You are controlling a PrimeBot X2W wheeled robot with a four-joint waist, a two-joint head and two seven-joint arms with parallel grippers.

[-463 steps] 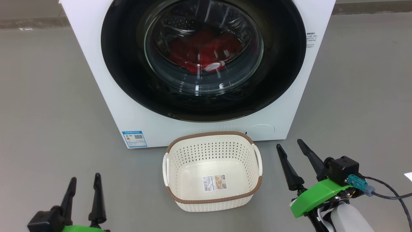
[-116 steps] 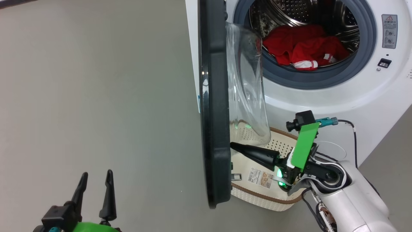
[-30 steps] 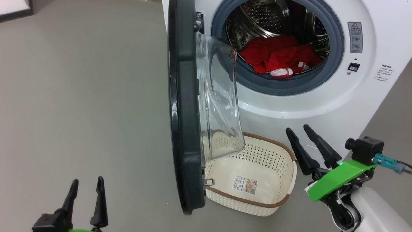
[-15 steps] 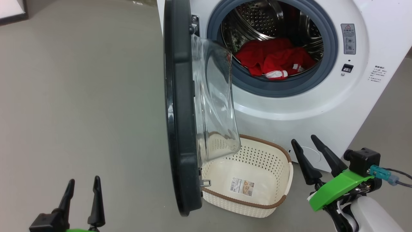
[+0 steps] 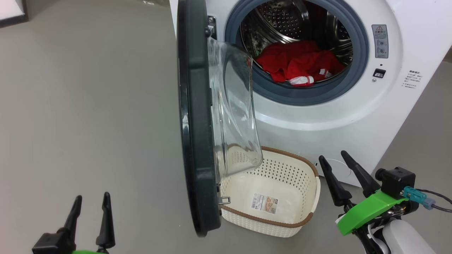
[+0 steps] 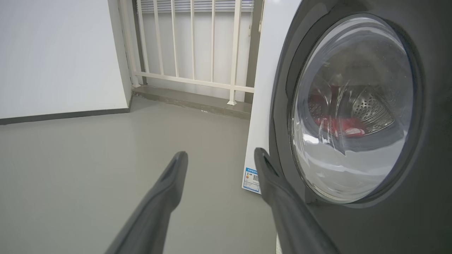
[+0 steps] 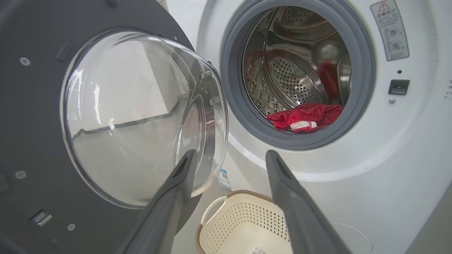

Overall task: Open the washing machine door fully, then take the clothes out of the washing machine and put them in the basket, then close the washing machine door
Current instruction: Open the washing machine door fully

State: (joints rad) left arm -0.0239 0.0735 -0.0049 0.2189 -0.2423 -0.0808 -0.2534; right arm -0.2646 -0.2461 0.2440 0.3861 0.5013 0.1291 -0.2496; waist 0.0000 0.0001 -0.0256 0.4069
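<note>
The white washing machine (image 5: 353,116) stands with its round black door (image 5: 192,123) swung out edge-on toward me, the clear glass bowl (image 5: 235,113) bulging to the right. Red clothes (image 5: 298,63) lie low in the steel drum, and show again as clothes (image 7: 305,116) in the right wrist view. The cream basket (image 5: 307,208) sits on the floor under the door, partly hidden by it. My right gripper (image 5: 333,157) is open, empty, just right of the basket. My left gripper (image 5: 91,197) is open and empty at the lower left, left of the door (image 6: 353,106).
Bare grey floor (image 5: 88,106) spreads to the left of the door. In the left wrist view a white wall (image 6: 53,56) and a white railing (image 6: 194,42) stand behind the machine. A cable (image 5: 438,201) runs off the right wrist.
The head camera has shifted a little over the last second. My right gripper has sunk slightly lower in view. Door, clothes, basket and left gripper stand as before.
</note>
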